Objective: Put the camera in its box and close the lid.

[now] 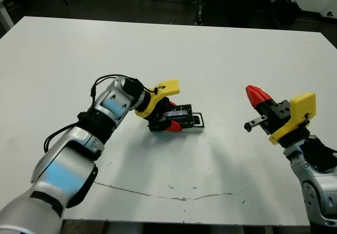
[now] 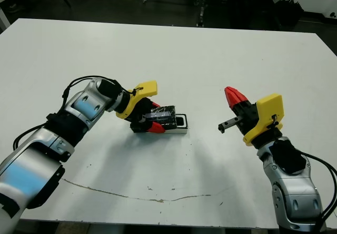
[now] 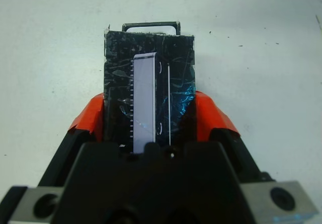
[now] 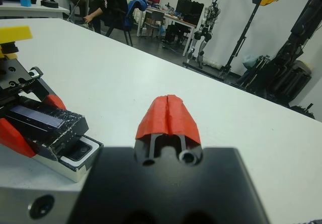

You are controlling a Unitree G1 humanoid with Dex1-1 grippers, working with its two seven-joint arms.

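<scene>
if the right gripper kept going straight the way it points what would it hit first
Likely nothing: the right gripper, fingers shut, aims over bare table toward its far edge. The lid and left gripper sit off to one side, though depth is hard to judge.

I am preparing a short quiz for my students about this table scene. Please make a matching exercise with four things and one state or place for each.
Things:
1. left gripper
2. right gripper
3. lid
4. box

States:
A. fingers together, holding nothing
B. lies on the table, partly covered
C. held between two red fingers
D. closed on a black panel

Pairs: 1-D, 2-A, 3-C, 4-B
</scene>
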